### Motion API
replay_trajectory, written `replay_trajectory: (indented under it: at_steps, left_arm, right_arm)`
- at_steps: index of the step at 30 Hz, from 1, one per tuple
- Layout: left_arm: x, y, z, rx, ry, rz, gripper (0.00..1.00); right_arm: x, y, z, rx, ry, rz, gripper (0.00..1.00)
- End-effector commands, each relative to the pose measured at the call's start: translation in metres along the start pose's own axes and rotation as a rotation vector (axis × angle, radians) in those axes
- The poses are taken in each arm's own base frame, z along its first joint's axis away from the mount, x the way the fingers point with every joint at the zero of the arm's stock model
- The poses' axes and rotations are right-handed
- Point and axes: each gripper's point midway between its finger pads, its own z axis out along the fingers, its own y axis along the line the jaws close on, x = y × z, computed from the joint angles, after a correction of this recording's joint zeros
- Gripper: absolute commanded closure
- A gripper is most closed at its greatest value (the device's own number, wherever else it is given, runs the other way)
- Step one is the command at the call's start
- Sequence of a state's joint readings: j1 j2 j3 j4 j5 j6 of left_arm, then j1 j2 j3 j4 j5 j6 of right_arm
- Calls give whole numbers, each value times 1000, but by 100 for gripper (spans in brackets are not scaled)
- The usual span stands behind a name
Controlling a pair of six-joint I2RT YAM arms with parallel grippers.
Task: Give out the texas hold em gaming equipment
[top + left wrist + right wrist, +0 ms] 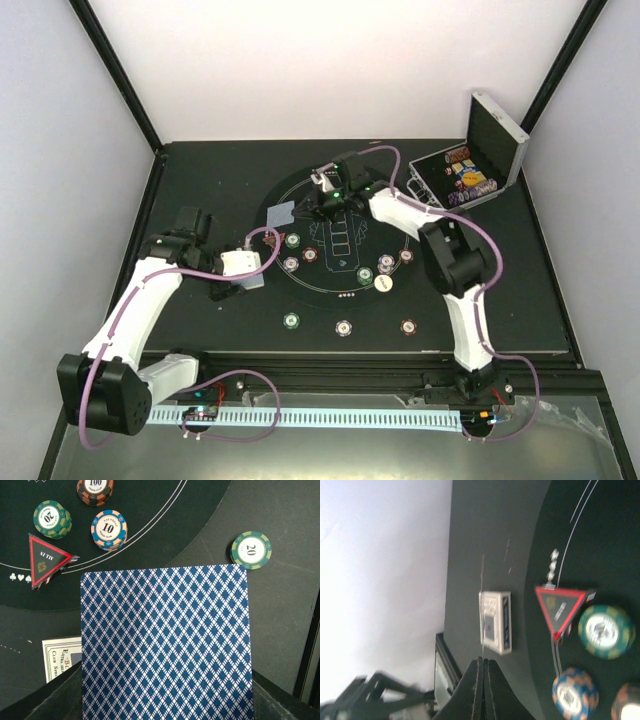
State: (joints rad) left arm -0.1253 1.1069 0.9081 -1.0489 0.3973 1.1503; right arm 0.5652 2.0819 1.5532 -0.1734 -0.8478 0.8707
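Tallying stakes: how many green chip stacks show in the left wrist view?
2 stacks: one on the mat by the triangle marker, one off it past the card's corner; the card may hide others.

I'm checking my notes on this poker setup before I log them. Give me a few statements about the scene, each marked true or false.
1. The left gripper holds a card with its blue diamond back towards the wrist camera. True.
2. The right gripper is wide open. False: its fingers are shut together with nothing visible between them.
3. The silver case is closed. False: its lid stands up.
4. The red triangle marker sits on the black mat. True.
5. Every chip lies on the mat. False: in the left wrist view, the green 20 chip lies on the table beside the mat.
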Motion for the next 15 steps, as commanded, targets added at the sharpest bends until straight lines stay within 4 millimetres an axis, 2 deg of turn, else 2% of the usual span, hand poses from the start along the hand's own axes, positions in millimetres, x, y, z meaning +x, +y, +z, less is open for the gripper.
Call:
replay_trajectory:
  at_steps: [1, 7, 13, 15]
  left_arm:
    - [-11, 0, -13, -17, -44, 7, 98]
    - [-12, -3, -13, -11, -51, 3, 98]
    - [-13, -4, -16, -10, -58, 3, 98]
    - [-13, -6, -16, -7, -56, 1, 98]
  right_arm:
    - [-31, -20, 24, 55, -1, 18, 99]
    - [-60, -36, 53, 59, -24, 43, 99]
    - [-65, -59, 79, 90, -24, 83, 98]
    - [-67, -65, 83, 113, -28, 91, 92]
